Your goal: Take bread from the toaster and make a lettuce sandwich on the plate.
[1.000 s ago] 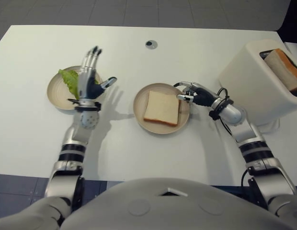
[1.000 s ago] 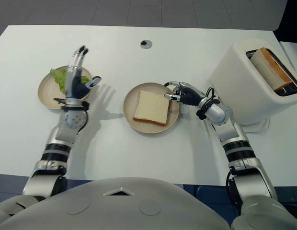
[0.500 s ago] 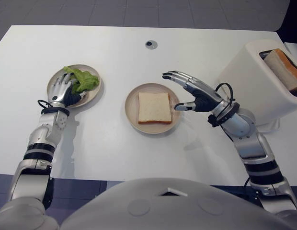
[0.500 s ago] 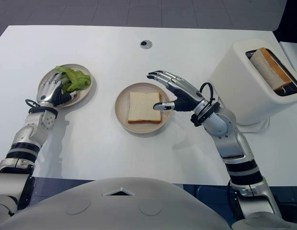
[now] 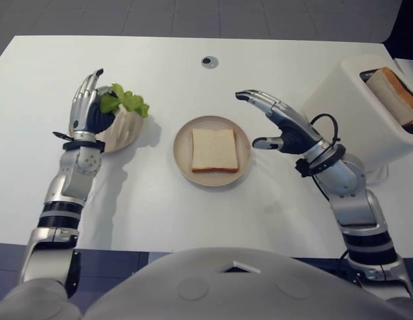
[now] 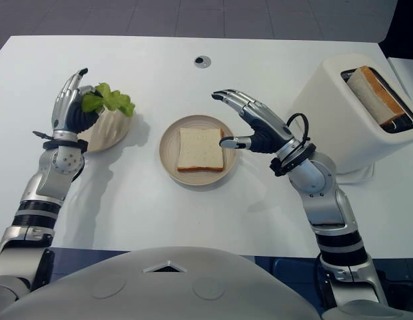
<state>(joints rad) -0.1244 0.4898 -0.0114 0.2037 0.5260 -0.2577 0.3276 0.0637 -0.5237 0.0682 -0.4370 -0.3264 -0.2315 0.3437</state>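
Up off the bench (image 5: 193, 207) has come my left hand (image 5: 86, 110), and with it the crinkled green lettuce leaf (image 5: 126, 101). Half a second ago that hand lay low on the rim of the small beige round dish (image 5: 123, 128). Now the dish lies flat on the bench, its upper face showing, and the leaf rides above it. My fingers are closed about the leaf. My right hand (image 5: 283, 127) has drawn back a little from the beige round plate (image 5: 182, 159) toward the toaster. It hangs with its fingers spread and nothing in them, just beside the plate's right edge. The square slice of white bread (image 5: 214, 149) lies flat in the middle of that plate, soft-looking with a thin tan crust, ready to take the leaf. A second slice of bread with a browner crust (image 5: 393, 97) stands upright in the slot of the cream, rounded, matte toaster (image 5: 346, 113), well apart at the right. The lettuce is thin, frilled and limp, likely to flop or slip, while both dishes look hard and smooth.
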